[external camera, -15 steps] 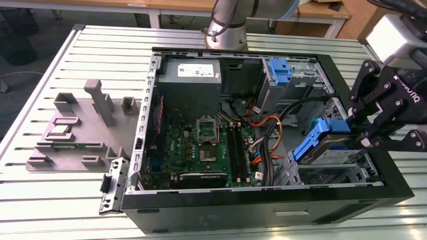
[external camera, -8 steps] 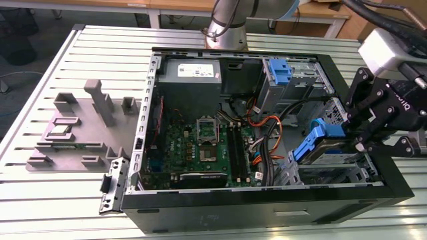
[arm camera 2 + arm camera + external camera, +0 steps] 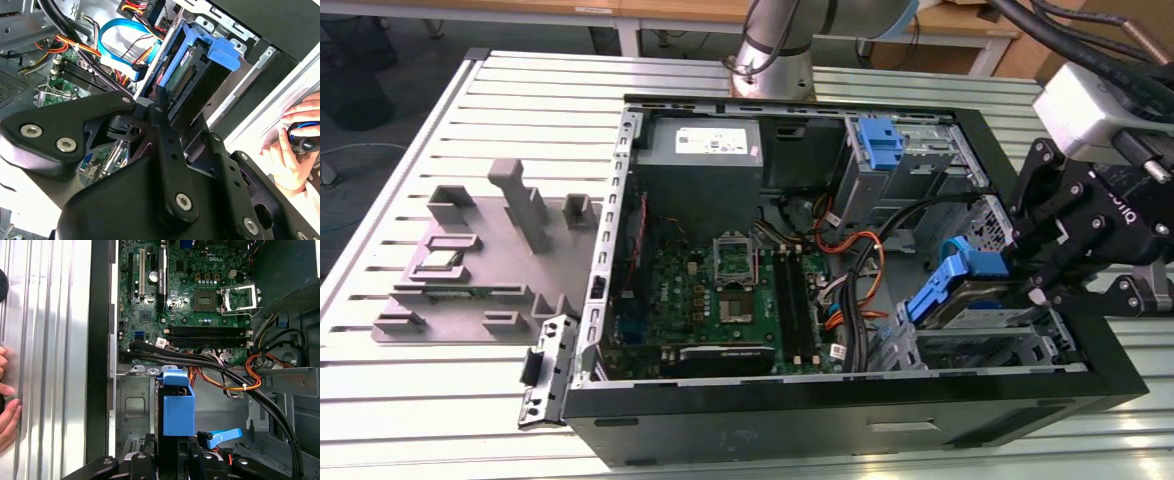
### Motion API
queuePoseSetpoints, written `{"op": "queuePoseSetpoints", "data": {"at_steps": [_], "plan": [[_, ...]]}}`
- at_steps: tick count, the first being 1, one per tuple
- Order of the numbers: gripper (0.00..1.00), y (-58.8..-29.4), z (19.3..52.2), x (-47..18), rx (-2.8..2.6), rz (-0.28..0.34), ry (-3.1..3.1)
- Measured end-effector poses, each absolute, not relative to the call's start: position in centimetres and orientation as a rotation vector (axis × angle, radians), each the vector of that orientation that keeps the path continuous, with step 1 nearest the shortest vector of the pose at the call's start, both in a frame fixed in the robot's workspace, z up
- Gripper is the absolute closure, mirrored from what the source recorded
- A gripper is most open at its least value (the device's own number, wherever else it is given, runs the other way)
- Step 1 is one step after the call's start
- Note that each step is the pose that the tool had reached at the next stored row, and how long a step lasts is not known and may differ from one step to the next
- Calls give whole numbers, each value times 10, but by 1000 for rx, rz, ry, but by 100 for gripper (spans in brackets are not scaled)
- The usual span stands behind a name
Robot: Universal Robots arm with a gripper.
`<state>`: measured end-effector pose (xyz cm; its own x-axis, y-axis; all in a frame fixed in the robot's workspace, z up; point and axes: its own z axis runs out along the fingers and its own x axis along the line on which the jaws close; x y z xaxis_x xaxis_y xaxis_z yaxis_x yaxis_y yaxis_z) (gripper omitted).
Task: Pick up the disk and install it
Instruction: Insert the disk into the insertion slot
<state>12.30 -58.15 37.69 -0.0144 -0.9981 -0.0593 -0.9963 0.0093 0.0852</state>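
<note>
The disk [image 3: 970,297] is a silver drive in a blue carrier frame. It sits tilted at the drive cage on the exterior view's right side of the open computer case [image 3: 854,420]. My gripper [image 3: 1017,275] is shut on it from the outer side of the case. In the second wrist view the disk [image 3: 187,70], with its connector edge and blue tab, lies just past my fingers [image 3: 161,107]. In the first wrist view the blue carrier of the disk [image 3: 178,410] stands between my fingers [image 3: 196,456] over the metal bay floor.
The motherboard [image 3: 720,290] fills the case floor, with the grey power supply [image 3: 707,145] behind it. Orange and black cables [image 3: 854,265] run beside the bay. A second blue bracket [image 3: 878,145] sits in the upper cage. A grey fixture [image 3: 480,260] lies on the slatted table. A person's hand [image 3: 295,150] rests by the case.
</note>
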Motion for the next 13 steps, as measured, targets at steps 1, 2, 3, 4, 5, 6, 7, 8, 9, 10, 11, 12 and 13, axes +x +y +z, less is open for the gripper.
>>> {"op": "queuePoseSetpoints", "data": {"at_steps": [1,2,3,4,5,6,7,8,9,10,11,12,13], "plan": [[64,-581,377,123,2193,-160,-2219],[64,-581,377,123,2193,-160,-2219],[58,-581,377,123,2193,-160,-2219],[58,-581,377,123,2193,-160,-2219],[58,-581,377,123,2193,-160,-2219],[58,-581,377,123,2193,-160,-2219],[58,-581,377,123,2193,-160,-2219],[58,-581,376,123,2194,-159,-2220],[58,-581,375,122,2196,-155,-2221],[58,-581,374,122,2199,-151,-2222],[58,-580,373,121,2202,-148,-2222],[58,-579,371,121,2206,-143,-2223],[58,-579,370,120,2209,-139,-2224]]}}
